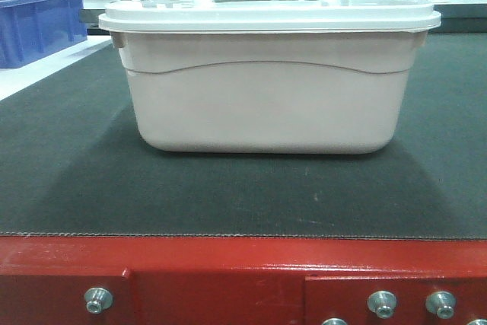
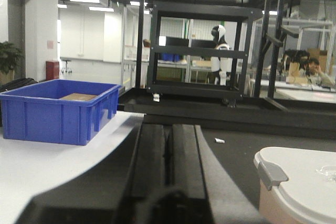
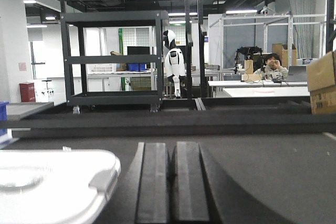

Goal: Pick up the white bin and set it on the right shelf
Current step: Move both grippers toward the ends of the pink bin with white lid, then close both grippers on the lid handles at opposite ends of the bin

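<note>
The white bin (image 1: 262,74), a pinkish-white tub with a whiter lid, stands on the dark mat (image 1: 68,188) in the middle of the front view. No gripper shows in that view. In the left wrist view my left gripper (image 2: 169,127) is shut and holds nothing, just left of the bin's lid corner (image 2: 299,179). In the right wrist view my right gripper (image 3: 172,145) is shut and holds nothing, just right of the bin's lid (image 3: 50,179). Both grippers are level with the lid and apart from the bin. The right shelf is out of view.
A blue crate (image 1: 38,24) sits at the back left on a white surface (image 2: 37,156). The table's red frame (image 1: 243,272) runs along the front edge. A black rack (image 3: 113,59) stands beyond the table, and cardboard boxes (image 3: 321,82) are at the far right.
</note>
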Tool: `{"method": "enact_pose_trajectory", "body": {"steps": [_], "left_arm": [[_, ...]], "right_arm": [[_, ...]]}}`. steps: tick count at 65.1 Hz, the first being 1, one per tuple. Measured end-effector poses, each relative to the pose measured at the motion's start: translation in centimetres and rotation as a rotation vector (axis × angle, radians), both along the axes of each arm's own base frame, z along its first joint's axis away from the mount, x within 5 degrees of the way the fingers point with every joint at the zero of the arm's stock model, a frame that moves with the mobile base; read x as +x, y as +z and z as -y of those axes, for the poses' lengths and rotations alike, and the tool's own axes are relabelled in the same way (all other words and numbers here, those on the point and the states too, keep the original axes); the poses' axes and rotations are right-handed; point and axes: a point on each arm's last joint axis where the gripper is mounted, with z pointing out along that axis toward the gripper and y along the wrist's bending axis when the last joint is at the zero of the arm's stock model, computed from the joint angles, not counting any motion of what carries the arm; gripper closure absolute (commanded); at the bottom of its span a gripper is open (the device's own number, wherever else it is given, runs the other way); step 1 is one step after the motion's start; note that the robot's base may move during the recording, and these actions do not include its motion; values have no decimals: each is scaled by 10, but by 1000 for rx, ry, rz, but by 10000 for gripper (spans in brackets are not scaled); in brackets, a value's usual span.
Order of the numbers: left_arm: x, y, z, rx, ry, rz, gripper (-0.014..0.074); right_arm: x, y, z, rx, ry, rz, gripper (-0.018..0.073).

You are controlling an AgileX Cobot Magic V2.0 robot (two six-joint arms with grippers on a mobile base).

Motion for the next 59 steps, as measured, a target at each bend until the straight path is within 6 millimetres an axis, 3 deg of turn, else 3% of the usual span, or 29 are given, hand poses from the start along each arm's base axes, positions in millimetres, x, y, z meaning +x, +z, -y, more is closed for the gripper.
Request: {"method": "enact_pose_trajectory", "body": {"steps": [5, 13, 21, 25, 47, 59], "left_arm": [[10, 23, 2, 7, -17, -58, 665], [33, 44, 5, 15, -51, -159, 507], [64, 50, 12, -5, -103, -260, 302], [80, 48, 18, -41, -137, -327, 258], [164, 37, 53, -288, -344, -793, 231], [208, 41, 74, -279, -506, -889, 108]], "right_arm": [[10, 21, 0, 0, 0, -17, 418], [37, 36, 1, 9, 2, -98, 219], [67, 38, 2, 71, 17, -208, 38], [80, 36, 1, 120, 28, -273, -14], [126, 21, -13, 538, 175, -634, -35], [153, 29, -22, 675, 253, -747, -35]]}}
